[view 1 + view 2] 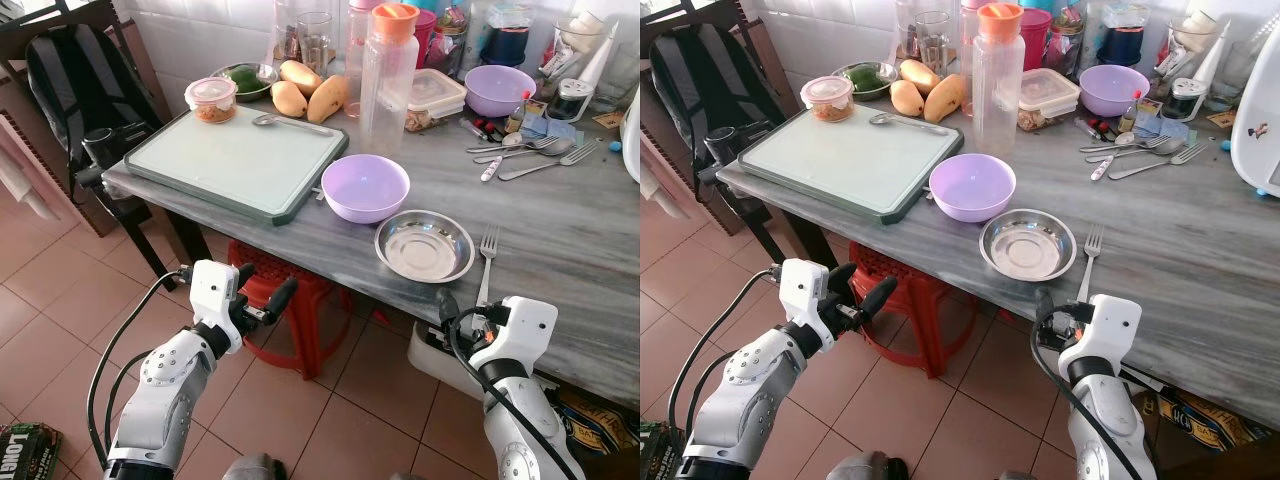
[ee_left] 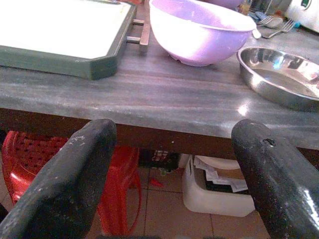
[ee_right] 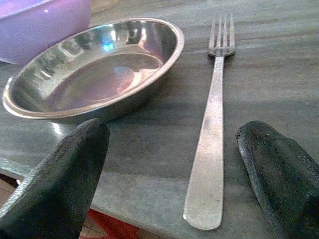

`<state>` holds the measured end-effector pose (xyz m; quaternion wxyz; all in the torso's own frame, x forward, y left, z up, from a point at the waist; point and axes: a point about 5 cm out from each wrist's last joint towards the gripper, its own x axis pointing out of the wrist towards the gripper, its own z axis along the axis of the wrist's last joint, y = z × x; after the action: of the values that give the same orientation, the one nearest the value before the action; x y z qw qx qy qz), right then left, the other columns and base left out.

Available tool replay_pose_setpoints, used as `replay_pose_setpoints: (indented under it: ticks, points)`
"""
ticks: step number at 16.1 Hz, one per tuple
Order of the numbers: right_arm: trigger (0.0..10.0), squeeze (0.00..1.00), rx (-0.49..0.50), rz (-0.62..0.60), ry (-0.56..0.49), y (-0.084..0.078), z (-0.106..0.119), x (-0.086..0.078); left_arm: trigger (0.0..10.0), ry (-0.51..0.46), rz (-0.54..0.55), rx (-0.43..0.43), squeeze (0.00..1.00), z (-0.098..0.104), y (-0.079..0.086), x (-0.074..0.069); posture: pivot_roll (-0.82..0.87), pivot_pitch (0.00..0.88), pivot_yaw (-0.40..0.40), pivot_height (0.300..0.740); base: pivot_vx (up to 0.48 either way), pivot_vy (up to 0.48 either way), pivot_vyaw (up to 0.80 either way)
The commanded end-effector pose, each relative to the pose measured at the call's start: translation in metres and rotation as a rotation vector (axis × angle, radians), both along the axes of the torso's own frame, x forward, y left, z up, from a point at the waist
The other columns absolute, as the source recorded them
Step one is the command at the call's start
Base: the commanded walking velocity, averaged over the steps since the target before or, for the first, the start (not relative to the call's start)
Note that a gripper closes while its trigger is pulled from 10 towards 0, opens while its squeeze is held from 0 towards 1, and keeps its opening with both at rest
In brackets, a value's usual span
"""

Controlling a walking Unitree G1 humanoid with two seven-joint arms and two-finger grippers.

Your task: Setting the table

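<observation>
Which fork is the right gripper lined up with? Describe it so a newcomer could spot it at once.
On the grey table, find the steel dish near the front edge, beside the purple bowl. The fork lies alone just right of that dish, tines pointing away from the robot, unlike the cutlery pile further back.

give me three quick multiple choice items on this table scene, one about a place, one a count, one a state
1. Where does the fork near the table edge lie?
A. on the robot's right of the steel plate
B. inside the near purple bowl
C. on the cutting board

2. How many purple bowls are on the table?
A. one
B. two
C. four

3. How is the right gripper?
A. shut on the fork
B. shut on the plate
C. open, empty

Answers: 1 A, the fork lies on bare table beside the plate. 2 B, a near bowl and a far bowl. 3 C, its fingers stand apart either side of the fork handle.
</observation>
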<state>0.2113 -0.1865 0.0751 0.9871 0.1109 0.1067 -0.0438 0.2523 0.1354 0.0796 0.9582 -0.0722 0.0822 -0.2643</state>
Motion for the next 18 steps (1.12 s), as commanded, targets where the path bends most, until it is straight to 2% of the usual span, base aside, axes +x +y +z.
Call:
replay_pose_setpoints:
  ticks: [1,10,18]
  points:
    - [10.0,0.00,0.043,0.034,0.022,0.007,-0.003,0.001,10.0,-0.011,-0.009,0.004,0.00,0.004,0.002,0.001,-0.03,0.000,0.055,0.740,0.000,0.000,0.00]
    - [10.0,0.00,0.068,0.068,0.031,0.012,-0.004,0.004,10.0,-0.013,-0.018,0.004,0.00,0.006,-0.001,0.002,-0.02,0.000,0.057,0.740,0.000,0.000,0.00]
    - [10.0,0.00,-0.083,0.088,-0.164,0.009,0.040,0.001,10.0,-0.014,-0.018,0.002,0.00,0.006,-0.001,0.003,-0.04,0.000,0.062,0.740,0.000,0.000,0.00]
